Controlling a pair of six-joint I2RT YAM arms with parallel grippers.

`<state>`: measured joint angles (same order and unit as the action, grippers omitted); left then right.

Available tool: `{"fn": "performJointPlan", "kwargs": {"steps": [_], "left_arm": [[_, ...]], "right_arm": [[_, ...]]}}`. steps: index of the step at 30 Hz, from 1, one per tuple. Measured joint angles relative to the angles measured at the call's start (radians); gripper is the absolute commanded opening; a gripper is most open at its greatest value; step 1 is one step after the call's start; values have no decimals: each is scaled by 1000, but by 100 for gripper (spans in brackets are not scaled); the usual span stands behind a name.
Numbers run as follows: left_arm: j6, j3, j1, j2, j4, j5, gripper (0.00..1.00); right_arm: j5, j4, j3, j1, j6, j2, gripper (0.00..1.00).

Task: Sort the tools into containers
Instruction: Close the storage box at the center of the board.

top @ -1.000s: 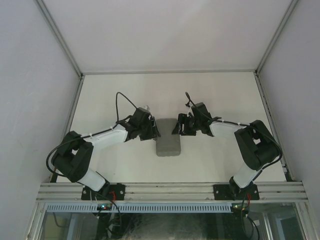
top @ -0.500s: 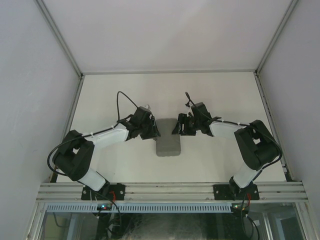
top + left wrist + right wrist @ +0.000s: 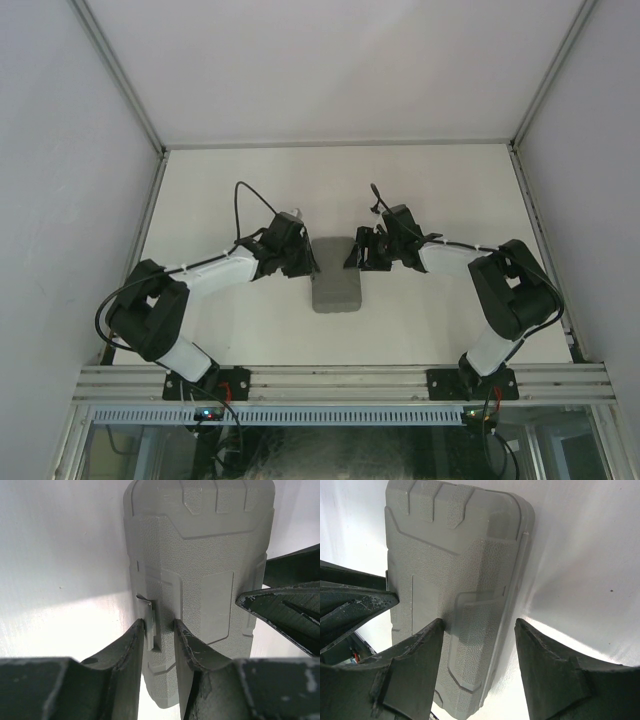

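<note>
Latch (image 3: 148,622) at 9 o'clock of tool case (image 3: 200,580) straddled by left claw (image 3: 158,626), grip undeterminable; 3 o'clock edge best steadied by released right claw (image 3: 479,622).

Overhead view evenly lit, soft, rather low-res, faint shadows under arms. Wrist views brighter: white table (image 3: 60,555) blown out, glare patch beside grey case (image 3: 200,570); case texture sharp; left gripper fingers (image 3: 127,670) dark, slightly blurred

Centre of top view blocked: closed case (image 3: 336,275), w/ left gripper (image 3: 307,267) tight at its left edge, right gripper (image 3: 357,258) at its right. Free table (image 3: 420,190) across upper part & just below case. Walls (image 3: 70,200) shut off both sides.
</note>
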<state>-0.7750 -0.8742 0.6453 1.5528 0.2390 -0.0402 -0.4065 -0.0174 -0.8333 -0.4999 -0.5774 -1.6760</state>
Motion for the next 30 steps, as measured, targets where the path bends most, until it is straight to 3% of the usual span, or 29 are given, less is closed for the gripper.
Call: {"fn": "performJointPlan", "kwargs": {"steps": [9,16,20,24,30], "left_arm": [[0,-3,0,0,2,-3,22],[-2,-3,0,1,0,-8,1],[-2,-3,0,1,0,-8,0],[-2,-6,0,1,4,-6,7],[14,-40,7,-6,59,36,42]], "right_arm": [[-14,9,-11,-1,-8,-15,56],[-15,10,-23,-6,-8,-26,54],[-14,6,-26,-8,-11,-27,53],[-8,5,-26,-9,-11,-27,53],[35,-37,-33,-13,3,2,60]]}}
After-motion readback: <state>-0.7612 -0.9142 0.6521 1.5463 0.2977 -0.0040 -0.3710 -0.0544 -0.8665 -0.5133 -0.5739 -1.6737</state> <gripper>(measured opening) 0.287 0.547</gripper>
